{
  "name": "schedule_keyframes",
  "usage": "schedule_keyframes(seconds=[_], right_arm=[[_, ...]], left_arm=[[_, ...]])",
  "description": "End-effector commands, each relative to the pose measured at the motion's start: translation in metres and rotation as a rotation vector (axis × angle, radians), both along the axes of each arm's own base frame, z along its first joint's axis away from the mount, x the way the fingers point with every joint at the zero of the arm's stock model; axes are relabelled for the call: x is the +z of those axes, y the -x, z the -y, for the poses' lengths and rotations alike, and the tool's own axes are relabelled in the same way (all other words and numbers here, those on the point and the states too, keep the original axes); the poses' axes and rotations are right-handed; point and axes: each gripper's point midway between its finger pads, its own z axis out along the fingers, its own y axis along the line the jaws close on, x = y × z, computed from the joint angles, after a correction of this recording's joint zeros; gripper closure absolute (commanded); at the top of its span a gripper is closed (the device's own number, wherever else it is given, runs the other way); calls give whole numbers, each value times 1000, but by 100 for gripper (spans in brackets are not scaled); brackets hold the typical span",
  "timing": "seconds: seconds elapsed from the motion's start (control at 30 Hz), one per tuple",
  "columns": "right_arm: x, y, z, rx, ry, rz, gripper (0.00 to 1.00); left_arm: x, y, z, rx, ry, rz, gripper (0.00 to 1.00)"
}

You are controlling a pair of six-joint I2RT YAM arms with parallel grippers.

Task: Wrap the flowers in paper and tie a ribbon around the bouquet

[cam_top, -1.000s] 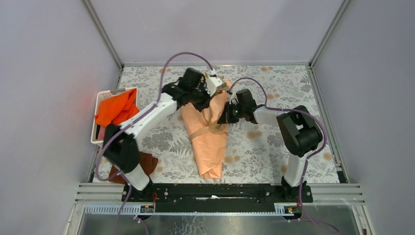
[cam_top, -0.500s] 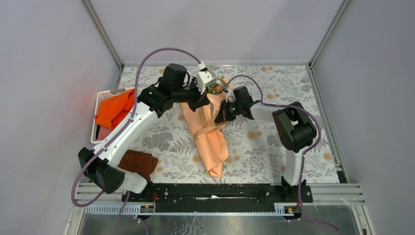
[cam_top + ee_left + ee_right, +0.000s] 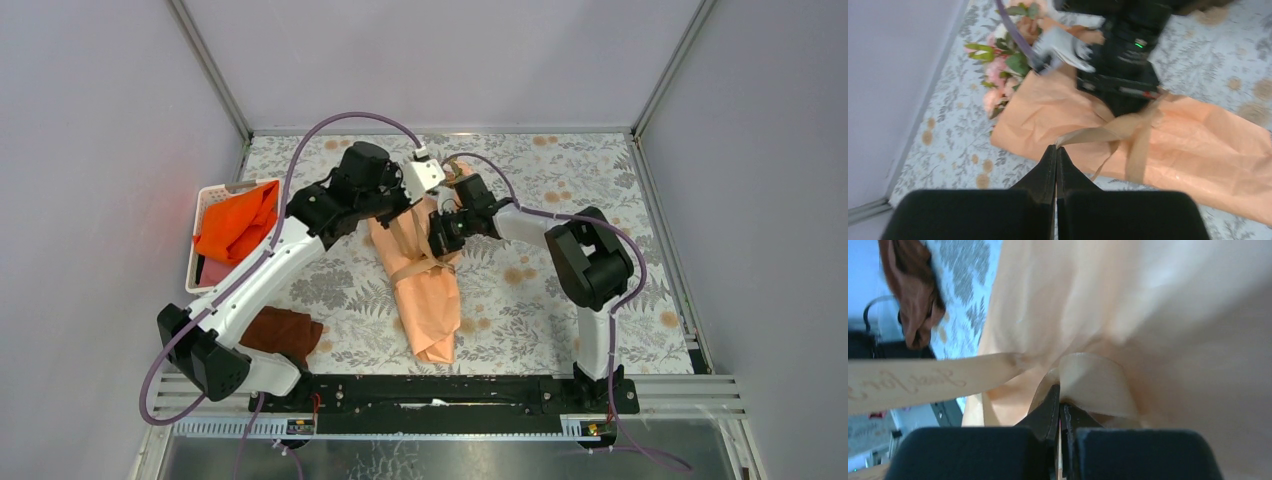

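Note:
The bouquet point(image 3: 428, 290) lies mid-table, pink flowers point(image 3: 457, 170) at the far end and its peach paper point(image 3: 432, 320) cone tapering toward me. The tan ribbon point(image 3: 412, 267) crosses the cone's middle. In the left wrist view my left gripper point(image 3: 1056, 148) is shut on a ribbon point(image 3: 1108, 132) end, just off the paper point(image 3: 1208, 135) edge, with the flowers point(image 3: 1000, 75) beyond on the left. My right gripper point(image 3: 1061, 401) is shut on a ribbon point(image 3: 1093, 382) loop pressed against the paper point(image 3: 1158, 300). From above, the left gripper point(image 3: 398, 212) and right gripper point(image 3: 437, 243) flank the cone's upper part.
A white basket point(image 3: 213, 197) holding a bright orange cloth point(image 3: 238, 225) stands at the left edge. A dark brown cloth point(image 3: 285, 330) lies near the left arm's base. The right arm's wrist point(image 3: 1128, 55) sits over the bouquet close to my left fingers. Grey walls enclose the table.
The left arm's elbow swung out to the left while its wrist stayed over the bouquet top. The right gripper slid left. Both stayed shut on the ribbon.

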Motion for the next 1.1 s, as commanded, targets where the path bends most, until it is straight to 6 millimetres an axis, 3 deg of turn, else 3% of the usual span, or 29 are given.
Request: schedule_keyframes(seconds=[0.0,0.07,0.17,0.27,0.4,0.63,0.73,0.87,0.97,1.07], right_arm=[[-5,52,8,181,36,-83,100],[-9,65,18,196,60,-110,98],[-2,69,24,170,74,-103,85],[22,47,21,71,73,-18,69],[49,11,23,-52,127,97,56],[51,-13,47,-213,277,144,46],[62,-18,54,-275,292,174,47],[93,-16,72,-397,290,272,60],[100,5,85,-474,275,330,76],[89,41,78,-460,249,351,81]], left_arm=[[30,-39,-15,148,13,176,100],[28,-46,-18,175,17,190,100],[14,-53,-15,178,12,185,100],[1,-60,-12,183,2,175,100],[-18,-70,-13,206,-5,147,100],[-50,-84,-21,240,-8,91,100],[-59,-87,-22,248,-14,74,100],[-64,-87,-17,229,1,52,100],[-69,-85,-12,210,11,34,100],[-74,-88,-10,208,8,27,100]])
